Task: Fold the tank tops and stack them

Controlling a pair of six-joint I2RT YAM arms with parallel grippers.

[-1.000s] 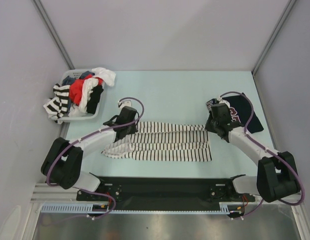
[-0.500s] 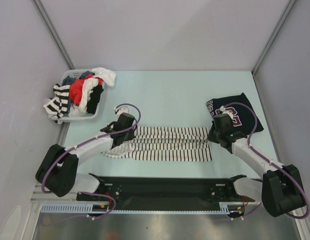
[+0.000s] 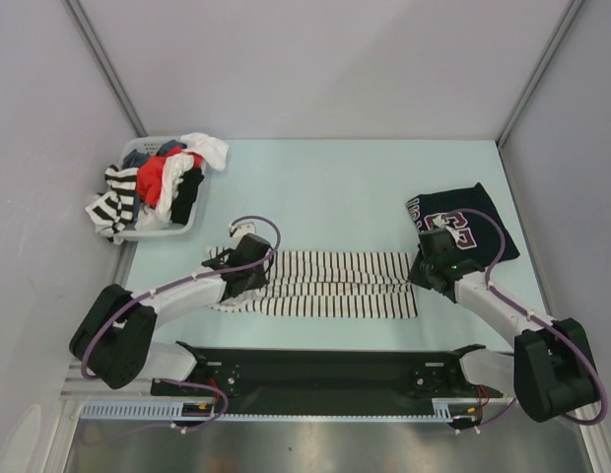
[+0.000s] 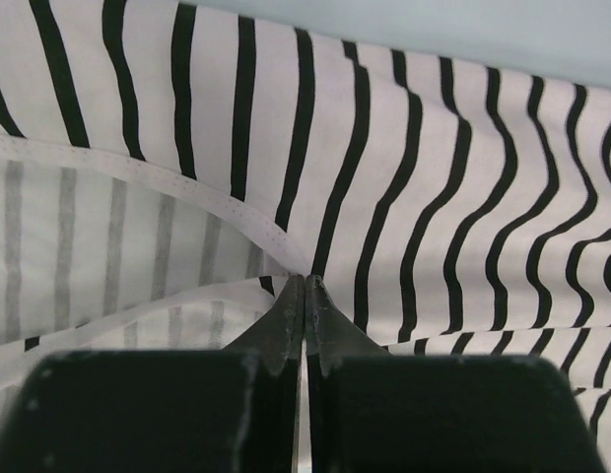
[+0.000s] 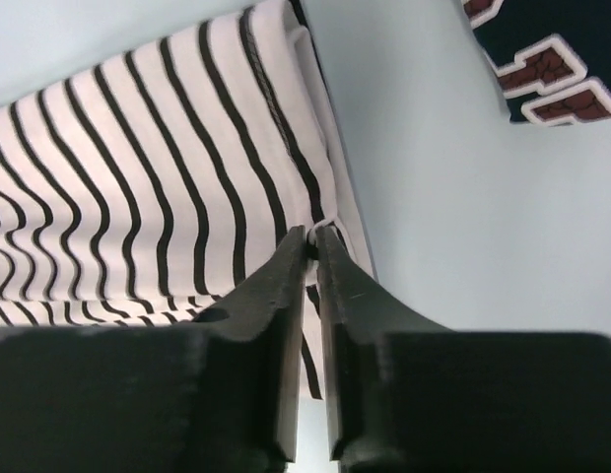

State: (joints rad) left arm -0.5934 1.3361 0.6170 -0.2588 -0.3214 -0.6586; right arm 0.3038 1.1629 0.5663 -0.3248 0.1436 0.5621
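Note:
The white striped tank top (image 3: pixel 325 284) lies as a long band across the near middle of the table. My left gripper (image 3: pixel 248 268) is shut on its cloth at the left end, jaws pinched on a hem fold (image 4: pixel 304 281). My right gripper (image 3: pixel 424 268) is shut on its right edge (image 5: pixel 312 236). The dark navy jersey with a "23" (image 3: pixel 463 222) lies folded at the right, behind the right gripper; its corner shows in the right wrist view (image 5: pixel 542 69).
A white basket (image 3: pixel 153 192) heaped with mixed clothes stands at the back left. Grey walls close the table on the left, back and right. A black base rail (image 3: pixel 325 370) runs along the near edge.
Both grippers have moved toward me, carrying the far edge of the striped top over its near part. The band of cloth is now narrower. The navy jersey is now in fuller view.

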